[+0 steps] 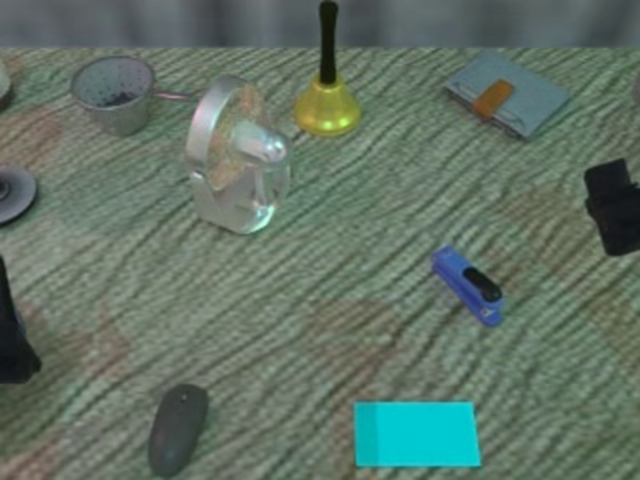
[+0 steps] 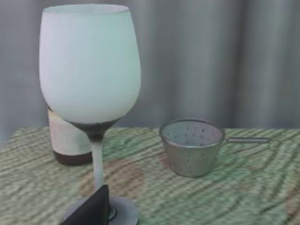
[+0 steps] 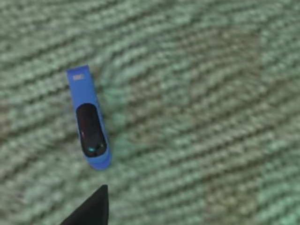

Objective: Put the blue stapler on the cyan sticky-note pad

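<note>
The blue stapler (image 1: 468,287) lies flat on the green cloth right of centre, slanted, its black oval patch facing up. It also shows in the right wrist view as the blue stapler (image 3: 89,119), just beyond one dark fingertip (image 3: 96,208). The cyan sticky-note pad (image 1: 417,434) lies flat near the front edge, in front of the stapler and slightly to its left, with nothing on it. My right gripper (image 1: 612,207) hovers at the right edge, beyond and right of the stapler, open and holding nothing. My left gripper (image 1: 10,335) is parked at the left edge, open.
A silver desk fan (image 1: 238,160), a gold bell (image 1: 327,105), a metal strainer (image 1: 115,95) and a grey-blue wallet (image 1: 505,95) stand along the back. A grey mouse (image 1: 178,428) lies front left. The left wrist view faces a wine glass (image 2: 89,65) close up.
</note>
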